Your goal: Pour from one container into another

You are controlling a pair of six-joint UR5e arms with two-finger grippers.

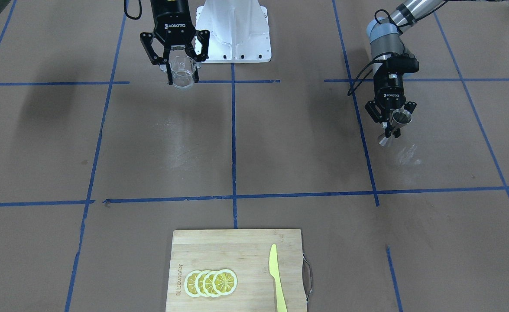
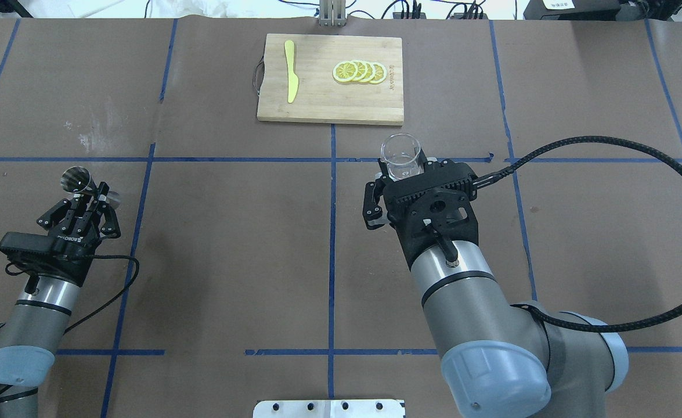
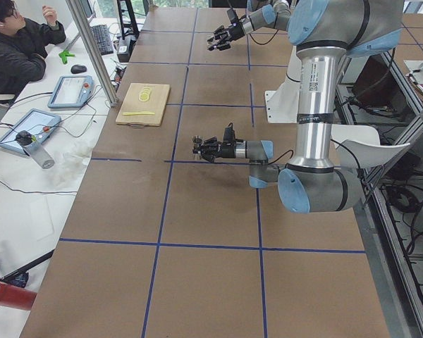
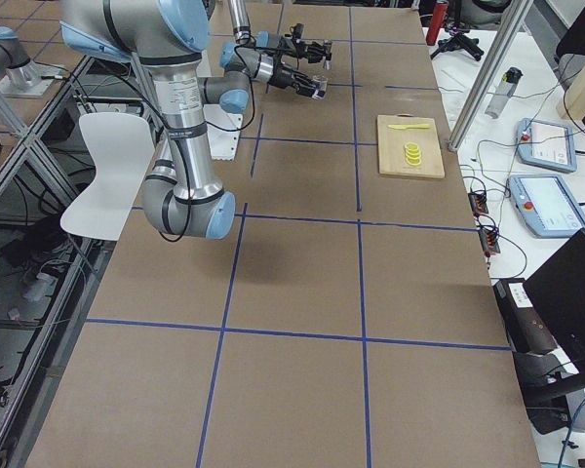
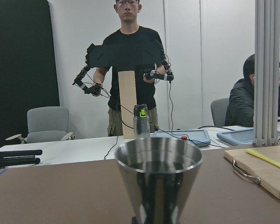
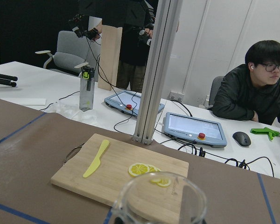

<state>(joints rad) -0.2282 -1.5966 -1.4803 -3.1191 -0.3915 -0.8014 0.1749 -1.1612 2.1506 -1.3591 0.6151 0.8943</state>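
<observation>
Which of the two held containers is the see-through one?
The clear round beaker in the right pincer. The double-cone steel jigger in the left pincer is opaque, shiny metal.

Bench: cutting board at the far edge from the robot, on the centre line.

On the board: knife toward the robot's left, lemon slices in an overlapping row toward its right, the two apart.

Measuring cup between the left fingers, above the bench's left part.

Glass between the right fingers, above the bench just right of the centre line.

Cup and glass well apart.
</observation>
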